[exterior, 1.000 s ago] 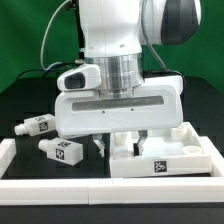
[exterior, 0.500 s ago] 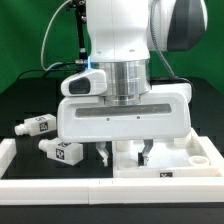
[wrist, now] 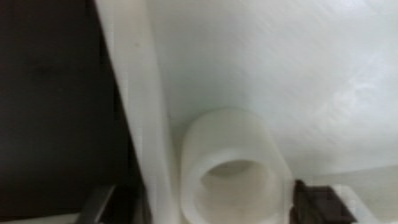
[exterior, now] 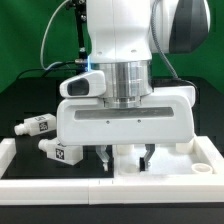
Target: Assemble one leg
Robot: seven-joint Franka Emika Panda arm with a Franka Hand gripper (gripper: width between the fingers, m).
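Observation:
Two legs lie on the black table at the exterior view's left: one [exterior: 38, 125] farther back, one [exterior: 60, 152] nearer, both stubby white pegs with black-and-white tags. The large white tabletop [exterior: 192, 158] lies at the right. My gripper [exterior: 127, 155] hangs low over the tabletop's left corner. Its dark fingers [exterior: 105, 155] are spread apart, one on each side of the corner. In the wrist view the gripper [wrist: 210, 205] straddles the tabletop's raised rim [wrist: 139, 110] and a round corner socket [wrist: 240, 165], with a fingertip on each side [wrist: 322, 203]. It holds no leg.
A white raised border [exterior: 60, 186] runs along the table's front and its left side [exterior: 5, 150]. A green backdrop stands behind. The arm's wide white hand [exterior: 125, 120] hides much of the tabletop's back edge.
The gripper has shifted toward the exterior view's front, and the tabletop has moved with it. The fingers' spread looks the same. The legs have not moved.

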